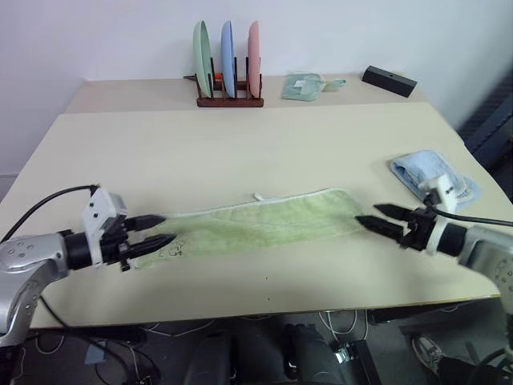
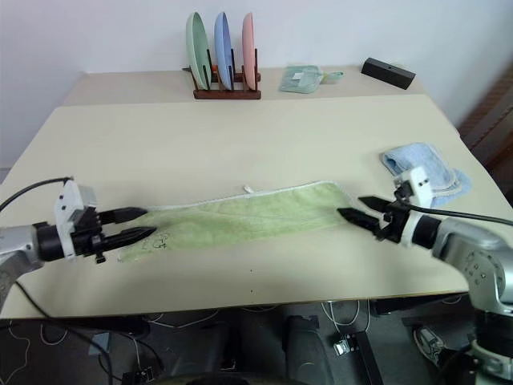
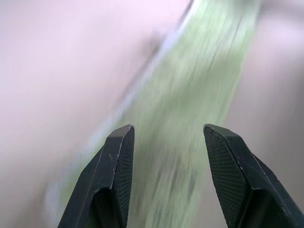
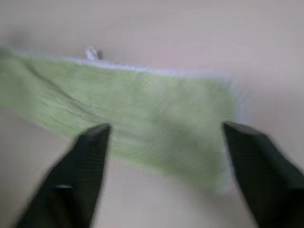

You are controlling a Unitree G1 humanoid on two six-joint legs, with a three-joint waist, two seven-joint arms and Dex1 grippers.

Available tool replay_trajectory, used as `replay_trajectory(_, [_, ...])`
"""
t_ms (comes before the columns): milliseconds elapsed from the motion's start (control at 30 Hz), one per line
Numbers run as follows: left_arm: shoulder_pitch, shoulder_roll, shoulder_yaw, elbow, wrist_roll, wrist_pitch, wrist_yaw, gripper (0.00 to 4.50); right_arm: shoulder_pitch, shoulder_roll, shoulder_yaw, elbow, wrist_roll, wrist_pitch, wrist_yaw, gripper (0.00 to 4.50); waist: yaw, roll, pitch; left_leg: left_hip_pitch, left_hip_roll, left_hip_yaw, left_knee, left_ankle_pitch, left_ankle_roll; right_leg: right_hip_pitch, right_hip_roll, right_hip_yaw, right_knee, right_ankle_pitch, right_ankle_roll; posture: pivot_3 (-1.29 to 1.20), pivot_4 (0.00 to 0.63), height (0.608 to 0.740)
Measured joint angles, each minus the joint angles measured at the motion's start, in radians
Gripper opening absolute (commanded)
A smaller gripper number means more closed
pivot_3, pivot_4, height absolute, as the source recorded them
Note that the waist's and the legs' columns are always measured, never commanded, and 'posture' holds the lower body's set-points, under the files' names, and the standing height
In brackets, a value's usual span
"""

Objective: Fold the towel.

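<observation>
The towel [image 1: 264,224] lies flat on the counter [image 1: 240,144] as a long narrow band, running from about 8 o'clock up to 3 o'clock of the counter's middle, its white-edged long side facing 12 o'clock with a small loop [image 1: 258,196] standing out of that edge. A dark printed mark [image 1: 171,251] sits near its 9 o'clock end.

The left tool [image 1: 163,228] hangs at the 9 o'clock end with its two black fingers parted to a middling gap, holding nothing; the wrist view looks down the length of the cloth between them. The right tool [image 1: 377,218] is at the 3 o'clock end, fingers spread wide and empty, tips just beside the short edge.

The cloth looks light, soft and limp: thin terry that will sag and crease wherever it is not supported, and drag a little on the counter. It will not keep a shape by itself, so a one-point pinch would let it droop. By my reading, the sound places to take it are the two corners of one short end, pinched right at the stitched edging where the fabric is firmest, then carried over to the opposite end.

At 12 o'clock stands a rack of plates [image 1: 228,70]; a pale blue cloth [image 1: 433,176] lies at 3 o'clock, apart from the towel.
</observation>
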Motion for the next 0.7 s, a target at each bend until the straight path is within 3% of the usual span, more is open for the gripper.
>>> replay_trajectory(133, [-0.015, -0.054, -0.142, -0.116, -0.032, 0.044, 0.027, 2.35, 0.0, 0.218, -0.128, -0.033, 0.055, 0.176, -0.273, 4.47, -0.003, 0.001, -0.001, -0.001, 0.0, 0.001, -0.001, 0.0, 0.0, -0.001, 0.0, 0.0, 0.0, 0.0, 0.0, 0.0, 0.15, 0.74])
replay_trajectory(267, [-0.019, -0.097, -0.234, -0.13, -0.029, 0.053, 0.049, 2.35, -0.014, 0.361, -0.238, -0.104, 0.103, 0.251, -0.451, 4.47, -0.011, 0.002, -0.001, 0.0, 0.0, 0.0, -0.001, 0.0, 0.0, -0.001, 0.001, 0.0, 0.0, 0.0, 0.0, 0.0, 0.15, 0.74])
replay_trajectory(467, [-0.045, -0.119, -0.294, -0.129, -0.011, 0.053, 0.076, 2.35, -0.047, 0.454, -0.314, -0.145, 0.142, 0.316, -0.591, 4.47, -0.01, -0.001, -0.003, 0.0, -0.001, 0.0, 0.0, 0.0, 0.0, 0.001, 0.004, 0.0, 0.0, 0.0, 0.0, 0.0, 0.15, 0.74])
replay_trajectory(700, [-0.041, -0.121, -0.297, -0.11, 0.013, 0.036, 0.071, 2.35, 0.031, 0.498, -0.401, -0.235, 0.273, 0.391, -0.646, 4.47, -0.012, -0.001, -0.003, 0.0, -0.001, 0.0, 0.0, 0.0, 0.001, 0.001, 0.007, 0.0, 0.0, -0.001, 0.001, 0.0, 0.15, 0.74])
